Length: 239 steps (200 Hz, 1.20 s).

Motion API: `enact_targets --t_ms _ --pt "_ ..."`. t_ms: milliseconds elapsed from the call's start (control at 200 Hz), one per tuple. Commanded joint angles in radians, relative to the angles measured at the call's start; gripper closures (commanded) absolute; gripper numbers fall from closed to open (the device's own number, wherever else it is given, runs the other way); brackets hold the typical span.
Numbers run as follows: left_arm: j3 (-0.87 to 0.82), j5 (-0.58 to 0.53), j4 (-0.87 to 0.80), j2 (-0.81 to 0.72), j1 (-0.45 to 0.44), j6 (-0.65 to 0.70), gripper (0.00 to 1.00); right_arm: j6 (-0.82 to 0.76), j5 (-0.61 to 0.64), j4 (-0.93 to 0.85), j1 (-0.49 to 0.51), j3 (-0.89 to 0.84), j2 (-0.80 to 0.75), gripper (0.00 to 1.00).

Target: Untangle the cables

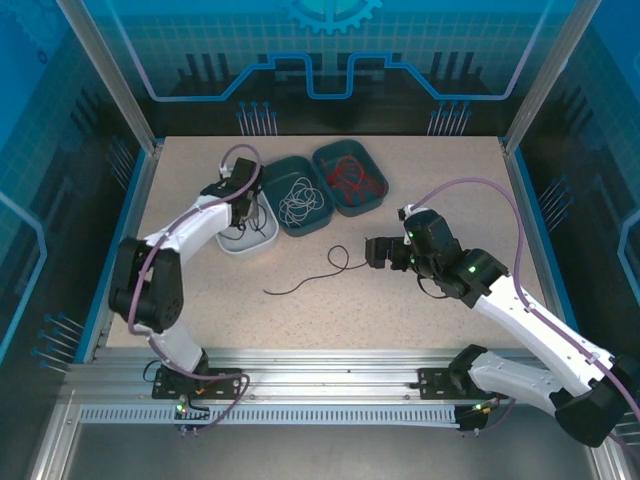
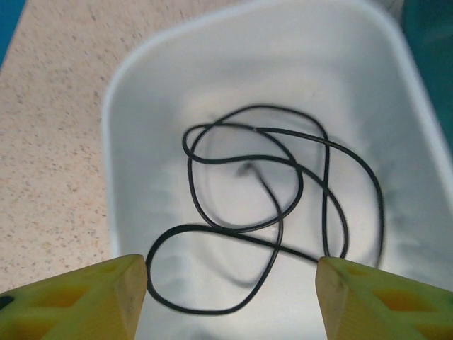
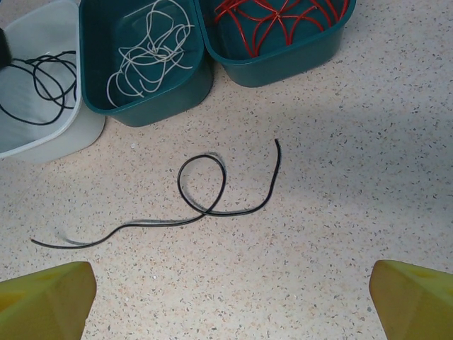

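**Inspector:** Report the desk (image 1: 430, 190) first.

**Clerk:** Three trays stood in a row toward its far edge, left of centre. The left hand (image 2: 231, 268) hung over the white tray (image 2: 113, 106), fingers spread and gripping nothing. The right hand (image 3: 232, 283) hovered right of centre, fingers spread wide and likewise empty.

**Inspector:** The trays' contents?

**Clerk:** The white tray, leftmost, held a coiled black cable (image 2: 190, 177). The middle teal tray (image 3: 170, 95) held whitish cables (image 3: 145, 60). The right teal tray (image 3: 283, 67) held red cables (image 3: 279, 18).

**Inspector:** Anything outside them?

**Clerk:** One loose black cable (image 3: 205, 211) lay mid-desk, forming a single loop. It was near the trays and touched by neither hand.
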Motion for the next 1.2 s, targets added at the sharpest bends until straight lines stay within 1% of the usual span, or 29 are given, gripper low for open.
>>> enact_targets --t_ms 0,155,240,305,450,555,625,670,760,836,916,956,1056,1191 --pt "-0.022 0.042 -0.019 -0.072 -0.005 0.009 0.29 0.015 0.016 -0.003 -0.013 -0.012 -0.008 0.00" --pt "-0.036 0.106 -0.009 -0.136 -0.005 0.004 0.25 0.018 0.022 -0.003 -0.013 -0.013 -0.008 0.00" --pt "-0.054 0.178 0.005 -0.173 -0.008 -0.005 0.23 0.023 0.039 -0.012 -0.013 -0.011 -0.008 0.00" --pt "-0.075 0.238 0.022 -0.201 -0.024 -0.006 0.18 0.035 0.066 -0.025 -0.013 -0.008 -0.009 0.00" --pt "-0.131 0.340 0.068 -0.248 -0.108 -0.025 0.11 0.094 0.163 -0.086 -0.028 -0.004 -0.010 0.00" --pt "-0.161 0.380 0.098 -0.252 -0.195 -0.038 0.08 0.135 0.183 -0.121 -0.058 -0.012 -0.007 0.00" --pt "-0.184 0.415 0.129 -0.246 -0.239 -0.074 0.08 0.156 0.191 -0.134 -0.073 -0.021 -0.011 0.00" --pt "-0.204 0.438 0.157 -0.240 -0.265 -0.102 0.10 0.167 0.194 -0.140 -0.082 -0.028 -0.015 0.00" --pt "-0.236 0.457 0.223 -0.213 -0.318 -0.149 0.19 0.177 0.189 -0.140 -0.098 -0.045 -0.030 0.00" --pt "-0.231 0.456 0.245 -0.165 -0.352 -0.176 0.25 0.183 0.185 -0.137 -0.108 -0.060 -0.044 0.00" --pt "-0.208 0.458 0.255 -0.105 -0.382 -0.183 0.30 0.189 0.180 -0.139 -0.117 -0.061 -0.058 0.00" --pt "-0.195 0.446 0.258 -0.078 -0.397 -0.179 0.35 0.193 0.178 -0.141 -0.119 -0.091 -0.067 0.00" --pt "-0.163 0.425 0.266 -0.012 -0.430 -0.174 0.42 0.200 0.181 -0.150 -0.125 -0.109 -0.090 0.00" --pt "-0.113 0.388 0.269 0.087 -0.472 -0.148 0.44 0.209 0.182 -0.146 -0.135 -0.140 -0.129 0.00"
